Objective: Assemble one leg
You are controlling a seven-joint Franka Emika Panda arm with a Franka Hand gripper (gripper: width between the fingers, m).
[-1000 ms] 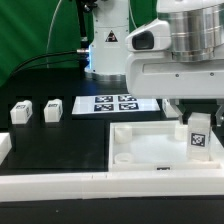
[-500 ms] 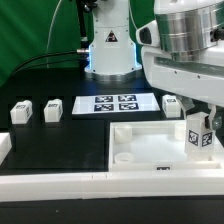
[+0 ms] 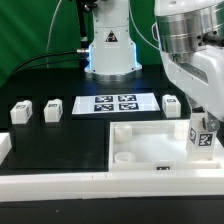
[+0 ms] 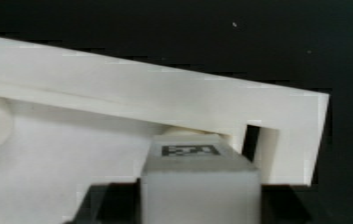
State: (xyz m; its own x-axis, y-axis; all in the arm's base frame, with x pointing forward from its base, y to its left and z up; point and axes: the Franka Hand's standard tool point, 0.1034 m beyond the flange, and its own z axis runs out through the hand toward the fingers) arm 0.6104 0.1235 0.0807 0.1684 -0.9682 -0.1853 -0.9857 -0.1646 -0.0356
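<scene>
Standing upright between the gripper's (image 3: 203, 128) closed-in jaws, the leg (image 3: 201, 139) is held over the tray's (image 3: 140, 147) corner.

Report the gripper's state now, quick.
Gripper: closed on a leg, holding it upright over the white tray at the corner on the exterior view's right.

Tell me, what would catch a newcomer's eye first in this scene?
Probably the big white robot arm, its gripper holding a small tagged leg upright over the corner of the white tray on the exterior view's right. Next, the marker board lying flat mid-table, and three more legs: two toward the left, one beside the board.
</scene>
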